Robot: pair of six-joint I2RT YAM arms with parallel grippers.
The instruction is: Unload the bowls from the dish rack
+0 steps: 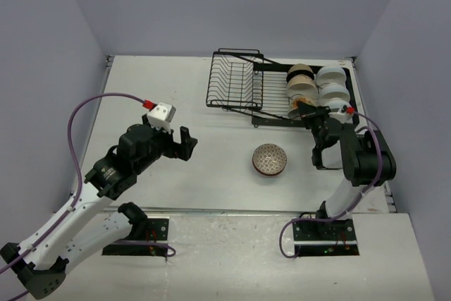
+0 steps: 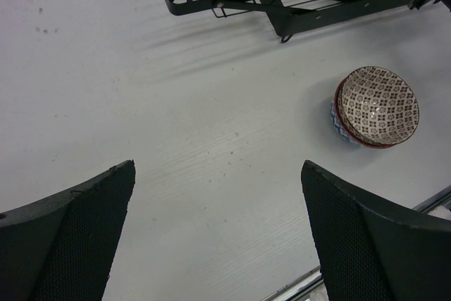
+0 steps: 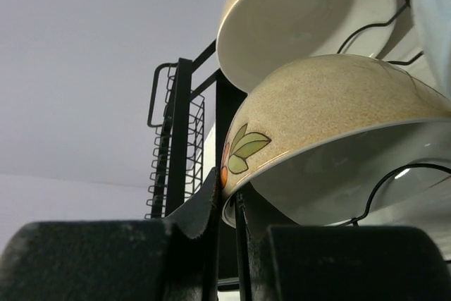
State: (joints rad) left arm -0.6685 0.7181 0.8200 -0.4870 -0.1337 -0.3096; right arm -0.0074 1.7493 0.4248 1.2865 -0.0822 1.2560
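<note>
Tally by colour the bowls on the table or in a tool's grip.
Reddish-brown patterned bowl, on table: 1
Blue patterned bowl, beneath it: 1
Tan floral bowl, rim in right tool: 1
Total: 3

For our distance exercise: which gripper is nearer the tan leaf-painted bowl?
Right. The right gripper pinches the tan bowl at its rim; the left gripper hangs open far across the table.
</note>
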